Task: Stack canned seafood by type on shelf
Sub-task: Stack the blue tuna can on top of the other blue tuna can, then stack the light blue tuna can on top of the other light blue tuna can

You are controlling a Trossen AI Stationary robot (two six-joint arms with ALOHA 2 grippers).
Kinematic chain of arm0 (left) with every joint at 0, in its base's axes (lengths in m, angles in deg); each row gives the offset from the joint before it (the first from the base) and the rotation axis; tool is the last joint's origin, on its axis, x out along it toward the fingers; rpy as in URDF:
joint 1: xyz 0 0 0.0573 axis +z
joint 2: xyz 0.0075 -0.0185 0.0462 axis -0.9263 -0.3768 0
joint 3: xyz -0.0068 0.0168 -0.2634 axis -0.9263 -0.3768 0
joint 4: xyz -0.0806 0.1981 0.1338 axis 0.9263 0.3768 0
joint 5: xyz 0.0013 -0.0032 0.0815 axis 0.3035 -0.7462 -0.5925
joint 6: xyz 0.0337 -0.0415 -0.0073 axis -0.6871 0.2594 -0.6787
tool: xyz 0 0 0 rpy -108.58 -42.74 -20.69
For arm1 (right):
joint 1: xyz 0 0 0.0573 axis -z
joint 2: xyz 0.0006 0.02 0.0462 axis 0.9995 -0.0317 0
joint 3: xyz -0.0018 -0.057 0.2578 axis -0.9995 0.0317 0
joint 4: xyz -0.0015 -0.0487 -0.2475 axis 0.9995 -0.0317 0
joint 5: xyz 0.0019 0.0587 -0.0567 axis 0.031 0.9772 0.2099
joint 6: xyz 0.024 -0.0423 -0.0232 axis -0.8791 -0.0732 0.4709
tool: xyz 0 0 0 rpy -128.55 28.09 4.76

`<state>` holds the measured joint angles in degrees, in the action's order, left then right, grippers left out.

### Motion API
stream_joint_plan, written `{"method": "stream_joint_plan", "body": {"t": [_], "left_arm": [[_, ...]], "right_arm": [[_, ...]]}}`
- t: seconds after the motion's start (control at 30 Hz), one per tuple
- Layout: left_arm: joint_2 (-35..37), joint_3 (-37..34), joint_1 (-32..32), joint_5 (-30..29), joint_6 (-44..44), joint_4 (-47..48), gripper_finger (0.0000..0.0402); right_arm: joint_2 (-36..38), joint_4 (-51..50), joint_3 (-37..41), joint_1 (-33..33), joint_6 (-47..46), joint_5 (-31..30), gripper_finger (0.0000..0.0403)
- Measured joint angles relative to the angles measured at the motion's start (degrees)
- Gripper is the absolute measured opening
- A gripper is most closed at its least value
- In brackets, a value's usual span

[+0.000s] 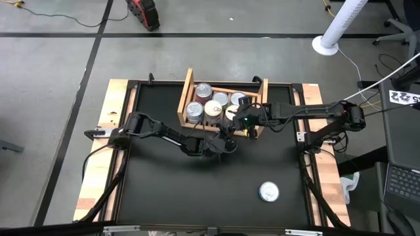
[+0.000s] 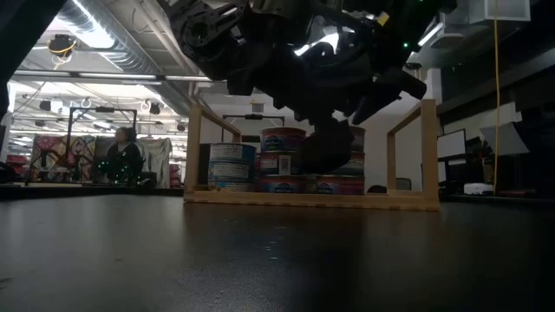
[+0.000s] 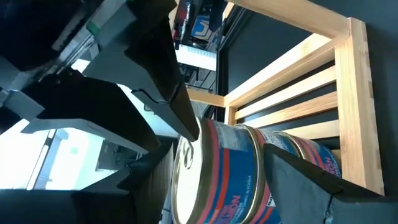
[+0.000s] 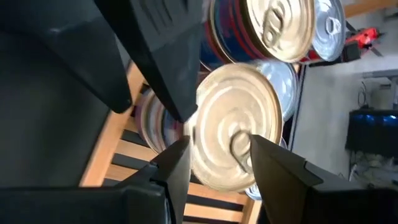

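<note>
The wooden shelf (image 1: 186, 98) stands at the table's far middle and holds several silver-lidded tins (image 1: 204, 90) in stacks (image 2: 282, 160). My left gripper (image 3: 221, 149) reaches in level from the near side, at the shelf's right part (image 1: 228, 131). It is open at a blue tin with red stripes (image 3: 230, 180). A pink-labelled tin (image 3: 314, 155) sits beyond it on the shelf's slats. My right gripper (image 4: 219, 140) slants down over that same tin's lid (image 4: 236, 112) from the table's right. Its fingers are apart with the lid between them. My left gripper has the blue tin between its two fingers, one finger (image 3: 146, 171) on the lid's side (image 3: 185, 180) and the other (image 3: 305, 190) toward the tin's bottom end, which it hides. The fingers come level from the near side. My right gripper has one fingertip (image 3: 191, 127) at the lid's rim; whether it touches, I cannot tell.
One loose tin (image 1: 269, 191) lies lid up on the black table top at the near right. The shelf's raised boards (image 3: 356, 106) and posts (image 2: 429, 147) close in around both grippers. A person (image 2: 126, 152) sits far off in the room behind.
</note>
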<state>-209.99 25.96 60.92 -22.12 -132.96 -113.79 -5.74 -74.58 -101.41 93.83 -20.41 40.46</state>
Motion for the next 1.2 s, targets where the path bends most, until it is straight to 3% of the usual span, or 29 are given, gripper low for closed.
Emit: {"method": "stream_joint_plan", "body": {"t": [0.33, 0.6, 0.9, 1.07, 1.2], "left_arm": [[1.1, 0.0, -3.0, -1.2, -2.2, 0.2, 0.0244], [8.0, 0.0, -5.4, -1.8, 1.2, 2.8, 0.0244], [17.3, 0.1, -7.0, -2.1, 15.6, 27.4, 0.0244], [20.8, 0.1, -7.1, -1.5, 27.0, 41.9, 0.0244], [21.6, 0.1, -7.1, -1.3, 33.2, 46.5, 0.0244]], "right_arm": [[0.2, -2.7, -2.0, -1.2, 0.0, 0.4, 0.0166], [0.3, -10.2, -8.5, -9.4, -4.2, -1.6, 0.0166], [0.3, -21.9, -12.9, -21.5, -19.9, -0.9, 0.0166], [0.3, -24.9, -12.9, -27.5, -34.3, 6.3, 0.0166], [0.1, -25.1, -12.9, -32.1, -46.6, 14.3, 0.0166]]}}
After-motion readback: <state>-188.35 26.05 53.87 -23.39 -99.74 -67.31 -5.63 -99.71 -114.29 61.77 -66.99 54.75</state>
